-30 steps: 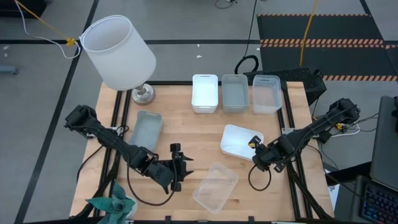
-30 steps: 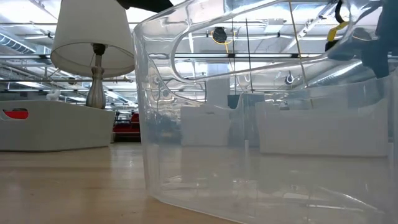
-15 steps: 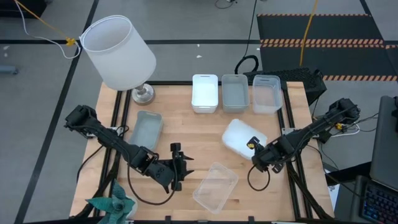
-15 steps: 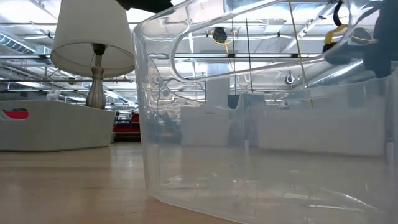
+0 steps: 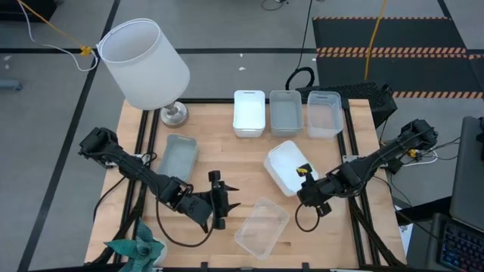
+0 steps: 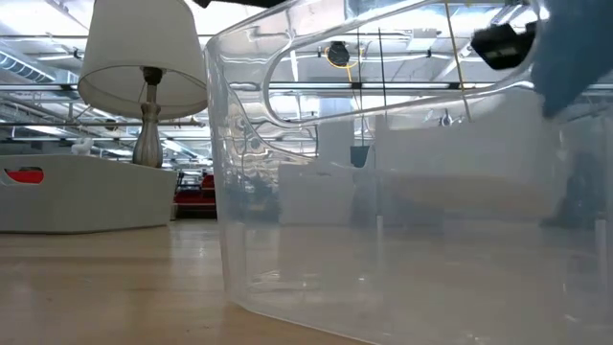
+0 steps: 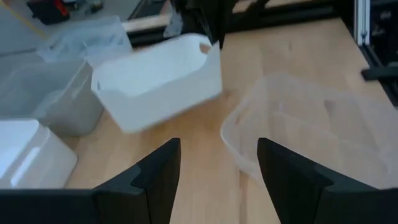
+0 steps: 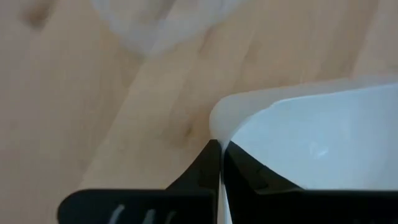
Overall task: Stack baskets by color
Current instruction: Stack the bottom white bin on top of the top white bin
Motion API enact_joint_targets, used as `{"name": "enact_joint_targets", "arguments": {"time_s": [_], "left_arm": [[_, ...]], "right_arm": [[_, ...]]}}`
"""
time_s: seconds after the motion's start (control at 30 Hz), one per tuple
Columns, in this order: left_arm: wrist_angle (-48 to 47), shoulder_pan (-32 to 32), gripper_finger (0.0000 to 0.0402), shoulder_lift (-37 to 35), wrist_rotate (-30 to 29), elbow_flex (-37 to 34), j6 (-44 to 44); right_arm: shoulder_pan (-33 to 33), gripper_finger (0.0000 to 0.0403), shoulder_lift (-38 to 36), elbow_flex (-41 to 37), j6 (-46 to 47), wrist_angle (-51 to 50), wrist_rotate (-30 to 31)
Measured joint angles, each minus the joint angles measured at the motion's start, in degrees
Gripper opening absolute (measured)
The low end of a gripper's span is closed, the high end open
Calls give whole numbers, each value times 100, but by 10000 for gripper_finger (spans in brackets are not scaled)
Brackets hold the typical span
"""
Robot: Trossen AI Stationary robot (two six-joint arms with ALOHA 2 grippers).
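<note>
Fingers of the right gripper [image 5: 305, 175] pinch the white basket [image 5: 286, 166] by its rim, tilted above mid-bench [image 5: 242, 159]. Left gripper [image 5: 224, 202] waits open beside the clear basket [image 5: 262, 225]. Keep the basket level and clear, then nest it squarely into the white one [image 5: 249, 112] in the far row.

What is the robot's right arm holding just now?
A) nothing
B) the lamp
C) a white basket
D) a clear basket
C: the right gripper has its fingers pinched shut on the rim of the white basket, which tilts up off the table.
</note>
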Motion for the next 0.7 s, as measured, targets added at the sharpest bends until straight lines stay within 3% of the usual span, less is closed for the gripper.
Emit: {"name": "enact_joint_targets", "arguments": {"time_s": [0.3,0.5,0.7], "left_arm": [[457,317,214,0,-4,313,829],[355,533,216,-2,210,820,1659],[-14,697,276,-4,247,1213,2100]], "right_arm": [[-42,2,0,544,5,654,990],[-295,2,0,805,-15,1524,1182],[-676,2,0,841,-99,2271,1174]]}}
